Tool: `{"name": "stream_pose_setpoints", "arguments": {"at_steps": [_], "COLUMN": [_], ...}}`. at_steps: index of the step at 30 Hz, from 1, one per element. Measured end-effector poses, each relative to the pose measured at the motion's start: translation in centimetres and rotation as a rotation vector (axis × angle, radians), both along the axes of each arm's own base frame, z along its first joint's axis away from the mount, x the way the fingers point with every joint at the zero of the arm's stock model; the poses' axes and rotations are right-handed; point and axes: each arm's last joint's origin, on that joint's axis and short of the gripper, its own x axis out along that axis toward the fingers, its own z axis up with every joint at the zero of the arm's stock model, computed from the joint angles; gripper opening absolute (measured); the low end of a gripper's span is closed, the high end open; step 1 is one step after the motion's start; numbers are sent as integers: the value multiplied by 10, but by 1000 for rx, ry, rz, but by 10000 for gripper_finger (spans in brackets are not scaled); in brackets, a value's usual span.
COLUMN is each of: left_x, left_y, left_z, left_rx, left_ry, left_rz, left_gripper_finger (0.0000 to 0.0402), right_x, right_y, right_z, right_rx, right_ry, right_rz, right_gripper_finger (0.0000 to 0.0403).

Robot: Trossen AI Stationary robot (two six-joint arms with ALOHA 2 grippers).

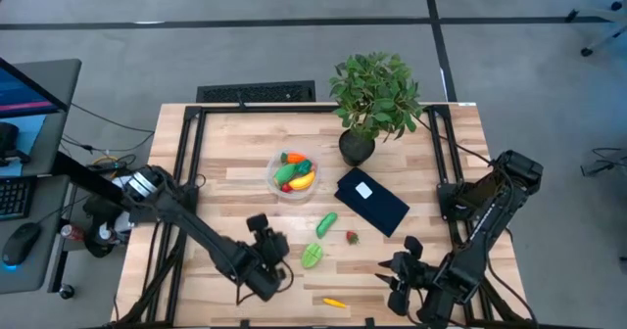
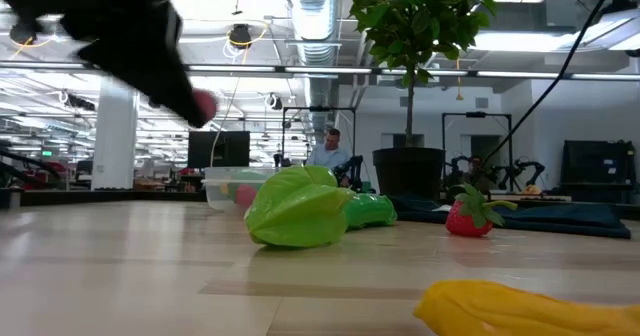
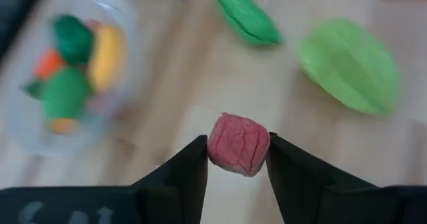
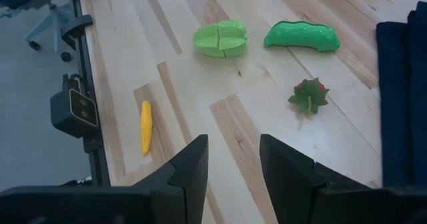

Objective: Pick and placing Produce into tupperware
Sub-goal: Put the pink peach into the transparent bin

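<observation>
My left gripper (image 3: 237, 151) is shut on a small pink-red piece of produce (image 3: 239, 144), held above the table near the middle (image 1: 258, 221). The round clear tupperware (image 1: 292, 175) stands beyond it toward the far edge, with orange, green and yellow produce inside. A dark green cucumber (image 1: 326, 223), a light green piece (image 1: 312, 257), a strawberry (image 1: 352, 237) and a small yellow piece (image 1: 334, 303) lie on the table. My right gripper (image 4: 233, 159) is open and empty, low over the near right part of the table (image 1: 402, 267). My left gripper pinches the pink-red piece (image 3: 239, 144) between its two fingers (image 3: 193, 164), one on each side of it. The fingers slant down from the table's left side. The piece is lifted clear of the table, as the low view shows (image 2: 203, 104).
A dark blue flat rectangle with a white label (image 1: 372, 202) lies right of the tupperware. A leafy potted plant (image 1: 372, 99) stands at the far edge. Bare wood shows at the table's left and near parts. A person sits in the room beyond (image 2: 327, 151).
</observation>
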Motion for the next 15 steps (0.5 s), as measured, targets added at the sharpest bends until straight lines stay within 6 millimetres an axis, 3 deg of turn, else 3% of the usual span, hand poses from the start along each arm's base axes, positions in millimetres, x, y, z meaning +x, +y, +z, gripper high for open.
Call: {"name": "stream_pose_setpoints", "arguments": {"at_steps": [7,15], "left_x": [6,24], "left_y": [36,82], "left_z": [22,27], "left_rx": [113,188], "left_ry": [-12,19], "left_rz": [69,164], "left_gripper_finger": [137,137], "right_x": [0,1], "right_y": [-1,-2], "right_z": [0,1], "right_rx": [-13,-42], "right_ry": [4,-35], "right_rz": [-2,-20], "right_gripper_finger": [127,127]}}
